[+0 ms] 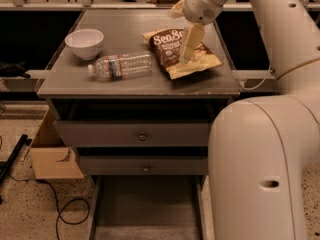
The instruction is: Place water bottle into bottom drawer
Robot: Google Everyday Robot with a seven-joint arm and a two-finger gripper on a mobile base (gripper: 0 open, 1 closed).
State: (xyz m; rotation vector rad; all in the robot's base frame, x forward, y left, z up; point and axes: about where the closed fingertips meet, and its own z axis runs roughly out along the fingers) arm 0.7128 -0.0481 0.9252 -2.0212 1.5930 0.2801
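The water bottle (122, 65) lies on its side on the grey cabinet top (135, 84), white cap pointing left, between a bowl and a chip bag. My gripper (187, 54) hangs down from the white arm at the top right. It hovers over the chip bag (177, 51), a bottle's length to the right of the water bottle and apart from it. The bottom drawer (145, 209) is pulled out at the foot of the cabinet, and its flat grey floor shows nothing in it.
A white bowl (85, 42) stands at the left of the top. Two shallower drawers with round knobs (142, 136) are pushed in. My bulky white arm (260, 159) fills the right side. A cardboard box (52, 156) and a cable (62, 211) lie on the floor at left.
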